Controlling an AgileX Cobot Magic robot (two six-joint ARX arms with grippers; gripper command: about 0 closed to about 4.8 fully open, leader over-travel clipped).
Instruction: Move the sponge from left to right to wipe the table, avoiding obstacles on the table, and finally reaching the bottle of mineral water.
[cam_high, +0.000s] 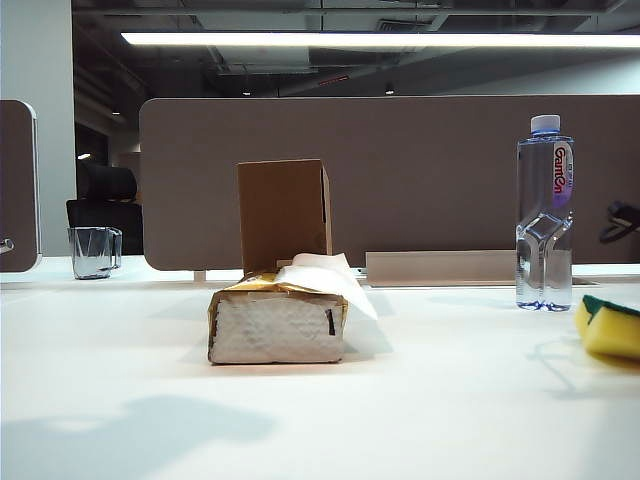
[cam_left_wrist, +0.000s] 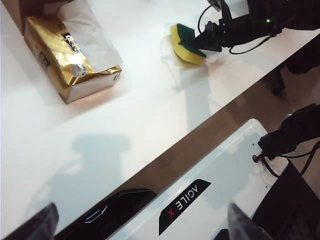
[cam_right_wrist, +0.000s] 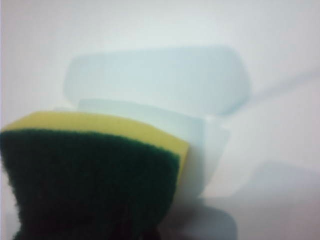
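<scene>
Glass mug: a clear mug (cam_high: 95, 251) stands at the far left of the table (cam_high: 120, 400), well apart from everything else — no part in the job.
Left gripper: the left gripper (cam_left_wrist: 140, 220) hangs over the near table edge with its jaws spread wide and nothing between them; only the two finger tips show at the bottom of its wrist view.
Obstacles: the gold-edged tissue pack (cam_high: 277, 322) lies mid-table with one tissue sticking out, and the brown cardboard box (cam_high: 283, 214) stands upright just behind it. Both look undisturbed.
Bottle of mineral water: the bottle (cam_high: 544, 212) stands upright toward the right, farther back on the table.
Sponge: the sponge (cam_high: 608, 326) sits at the right edge of the exterior view, yellow foam and green scouring layer tilted, nearer the camera than the bottle and to its right. Whether it touches the table cannot be told; a shadow lies beneath it.
Right gripper: the right gripper (cam_left_wrist: 202, 44) is clamped on the sponge, as the left wrist view shows.
Done: judging by position, the sponge is already past both obstacles.
Left: it is near the bottle but apart from it — the last approach to the bottle seems to remain.
</scene>
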